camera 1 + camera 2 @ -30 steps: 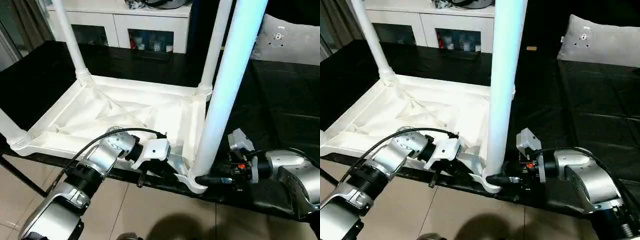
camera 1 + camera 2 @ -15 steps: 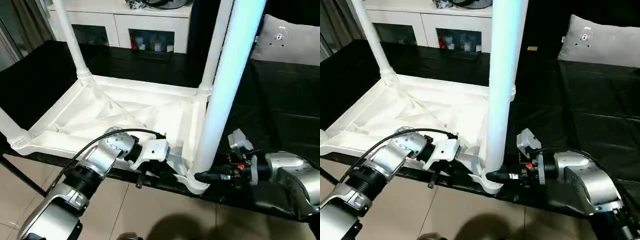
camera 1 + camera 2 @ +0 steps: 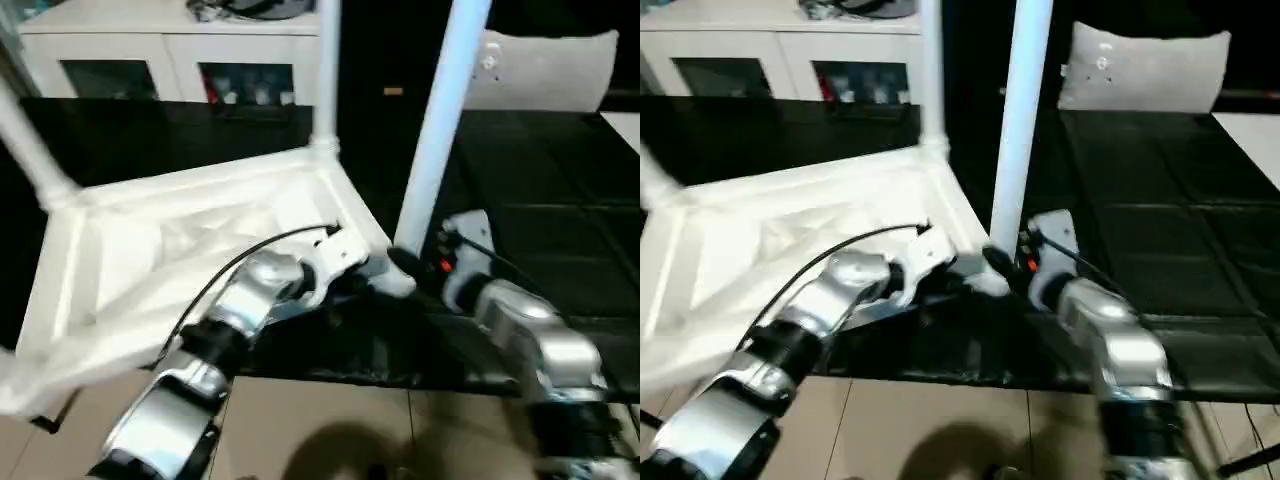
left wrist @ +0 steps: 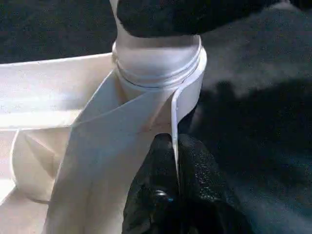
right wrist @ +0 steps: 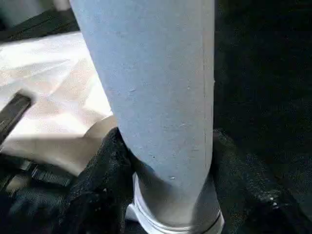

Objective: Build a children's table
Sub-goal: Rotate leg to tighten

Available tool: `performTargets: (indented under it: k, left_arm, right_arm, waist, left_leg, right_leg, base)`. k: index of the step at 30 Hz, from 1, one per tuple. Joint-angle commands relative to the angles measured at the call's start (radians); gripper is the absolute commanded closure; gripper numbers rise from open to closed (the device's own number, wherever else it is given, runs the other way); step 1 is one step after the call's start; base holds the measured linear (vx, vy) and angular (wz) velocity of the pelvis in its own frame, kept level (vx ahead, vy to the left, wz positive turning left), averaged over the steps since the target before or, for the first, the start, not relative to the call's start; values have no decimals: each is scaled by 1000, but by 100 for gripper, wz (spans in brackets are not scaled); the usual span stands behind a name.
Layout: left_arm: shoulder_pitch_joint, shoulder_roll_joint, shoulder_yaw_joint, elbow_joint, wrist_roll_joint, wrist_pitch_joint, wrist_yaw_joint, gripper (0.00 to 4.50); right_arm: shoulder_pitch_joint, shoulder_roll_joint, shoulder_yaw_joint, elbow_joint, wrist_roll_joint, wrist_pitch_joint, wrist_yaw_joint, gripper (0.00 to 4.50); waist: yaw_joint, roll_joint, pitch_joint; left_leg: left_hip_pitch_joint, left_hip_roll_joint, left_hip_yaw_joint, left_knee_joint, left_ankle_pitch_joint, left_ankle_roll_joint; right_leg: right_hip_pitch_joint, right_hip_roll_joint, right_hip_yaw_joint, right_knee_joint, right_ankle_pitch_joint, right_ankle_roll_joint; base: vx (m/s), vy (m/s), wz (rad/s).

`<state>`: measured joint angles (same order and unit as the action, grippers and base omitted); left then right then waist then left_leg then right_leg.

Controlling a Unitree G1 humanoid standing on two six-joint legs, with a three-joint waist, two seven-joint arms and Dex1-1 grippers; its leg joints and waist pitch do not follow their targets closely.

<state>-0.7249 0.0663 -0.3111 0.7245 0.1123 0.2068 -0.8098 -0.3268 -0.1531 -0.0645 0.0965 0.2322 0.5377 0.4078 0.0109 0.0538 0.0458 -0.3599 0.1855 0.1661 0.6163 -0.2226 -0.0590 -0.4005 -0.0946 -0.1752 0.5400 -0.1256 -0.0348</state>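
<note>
Tabletop [image 3: 180, 235]: white, inverted, ribbed underside up, resting on dark work surface [image 3: 560, 170]; centre-left in head view.
Legs: far two upright at 10 and 2 o'clock of top; near leg [image 3: 435, 130] standing in corner socket [image 4: 161, 73] at 4 o'clock.
Right gripper [image 5: 165, 161]: clamped around leg base just above socket.
Left gripper [image 4: 173, 190]: pinched shut on thin rim wall beside socket.
Advice: hold rim steady, keep leg vertical, press straight down until seated.
</note>
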Motion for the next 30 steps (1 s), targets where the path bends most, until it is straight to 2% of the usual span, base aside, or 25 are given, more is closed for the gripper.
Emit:
performTargets:
  k: [1, 3, 4, 7, 9, 10, 11, 12, 13, 14, 15, 16, 18, 20, 22, 23, 26, 27, 29, 30]
  left_arm:
    - [-38, -41, 39, -24, -35, -23, 53, 450]
    - [-39, -42, 39, -24, -36, -23, 53, 450]
    - [-40, -41, 36, -22, -32, -24, 56, 450]
    - [-33, -25, 25, -25, -22, -32, 40, 450]
    - [-32, -22, 24, -24, -21, -35, 38, 450]
    - [-28, -11, 26, -25, -22, -43, 27, 450]
    - [-17, 16, 21, -31, -28, -98, -19, 450]
    - [-11, 25, 18, -35, -31, -112, -37, 450]
    - [-8, 32, 17, -38, -32, -114, -47, 450]
    - [-6, 35, 16, -38, -32, -120, -51, 450]
    - [3, 54, 8, -41, -28, -156, -77, 450]
    - [12, 70, 2, -50, -31, -161, -109, 450]
    - [20, 86, -5, -59, -32, -175, -139, 450]
    - [35, 113, -17, -77, -40, -184, -195, 450]
    - [54, 140, -30, -98, -56, -223, -269, 450]
    - [61, 150, -36, -106, -60, -230, -295, 450]
    - [79, 185, -58, -126, -64, -258, -374, 450]
    - [83, 193, -61, -130, -64, -265, -391, 450]
    - [90, 214, -68, -141, -70, -284, -436, 450]
    - [95, 227, -75, -150, -72, -290, -465, 450]
  right_arm:
    - [-27, 63, 11, -1, 61, 16, -18, 179]
    - [-27, 74, 6, -4, 64, 19, -24, 170]
    - [-24, 69, 25, -14, 43, 5, -14, 157]
    - [-12, 51, 41, -21, 30, -11, 3, 138]
    - [-5, 40, 48, -24, 21, -23, 14, 125]
    - [4, 21, 55, -27, 10, -44, 35, 102]
    - [21, -15, 50, -34, 13, -70, 84, 96]
    - [25, -25, 43, -37, 22, -73, 101, 96]
    - [27, -29, 38, -38, 28, -74, 110, 76]
    - [28, -32, 36, -39, 31, -74, 115, 76]
    - [32, -49, 19, -47, 50, -73, 149, 56]
    - [34, -77, 15, -45, 52, -79, 180, 56]
    - [37, -105, 14, -42, 54, -87, 213, 45]
    - [45, -166, 24, -39, 63, -106, 294, 15]
    - [60, -229, 44, -55, 91, -106, 407, 2]
    - [64, -249, 52, -55, 92, -114, 444, 2]
    - [69, -315, 81, -37, 82, -147, 550, 2]
    - [69, -329, 89, -31, 81, -155, 574, 2]
    - [70, -362, 108, -27, 89, -177, 649, 2]
    - [70, -381, 119, -22, 96, -191, 698, 2]
  waist:
    - [13, -16, -81]
    - [15, -15, -87]
    - [18, -14, -89]
    - [30, -12, -92]
    - [35, -13, -93]
    - [37, -13, -92]
    - [42, -10, -88]
    - [43, -12, -88]
    - [43, -12, -85]
    - [42, -12, -84]
    - [42, -10, -83]
    - [43, -13, -79]
    - [47, -11, -77]
    - [50, -17, -75]
    - [57, -15, -73]
    - [56, -25, -74]
    - [62, -22, -75]
    - [63, -26, -75]
    - [73, -23, -77]
    - [78, -28, -77]
  left_leg:
    - [-11, 32, -19, -67, -68, 102]
    - [-12, 36, -20, -65, -21, 129]
    - [-12, 37, -20, -63, 15, 146]
    - [-13, 38, -18, -58, 67, 179]
    - [-14, 37, -16, -55, 81, 188]
    - [-15, 37, -16, -55, 80, 187]
    - [-16, 33, -12, -55, 45, 185]
    - [-16, 32, -12, -56, 34, 183]
    - [-16, 32, -12, -58, 13, 176]
    - [-16, 34, -12, -59, 3, 170]
    - [-14, 33, -11, -60, -6, 163]
    - [-10, 31, -9, -62, -43, 145]
    - [-6, 32, -7, -64, -70, 129]
    - [-5, 31, -6, -65, -88, 117]
    - [-2, 33, -7, -66, -110, 118]
    - [-3, 34, -6, -66, -113, 116]
    - [-6, 35, -9, -66, -103, 117]
    - [-7, 35, -7, -65, -100, 119]
    - [-4, 39, -8, -65, -94, 121]
    - [-4, 41, -7, -66, -86, 124]
  right_leg:
    - [73, -73, 54, -65, -355, -64]
    - [74, -74, 58, -49, -271, -88]
    - [74, -73, 60, -40, -219, -103]
    - [73, -74, 64, -28, -159, -123]
    - [72, -73, 65, -25, -148, -125]
    - [71, -73, 65, -24, -152, -124]
    - [71, -71, 64, -33, -195, -109]
    - [72, -71, 63, -34, -209, -101]
    - [72, -71, 63, -39, -241, -92]
    - [72, -70, 62, -41, -256, -90]
    - [70, -68, 61, -44, -276, -85]
    - [69, -67, 59, -55, -338, -61]
    - [67, -66, 58, -62, -395, -37]
    - [64, -65, 57, -68, -431, -19]
    - [61, -66, 56, -72, -456, -5]
    - [61, -65, 56, -71, -458, -2]
    - [62, -67, 57, -67, -451, 1]
    - [62, -67, 56, -66, -449, 1]
    - [59, -69, 59, -62, -439, -7]
    - [58, -68, 60, -60, -430, -12]
  base:
    - [0, 0, 0]
    - [0, 0, 0]
    - [0, 0, 0]
    - [0, 0, 0]
    - [0, 0, 0]
    - [0, 0, 0]
    - [0, 0, 0]
    - [0, 0, 0]
    - [0, 0, 0]
    - [0, 0, 0]
    - [0, 0, 0]
    - [0, 0, 0]
    - [0, 0, 0]
    - [0, 0, 0]
    - [0, 0, 0]
    - [0, 0, 0]
    - [0, 0, 0]
    - [0, 0, 0]
    - [0, 0, 0]
    - [0, 0, 0]
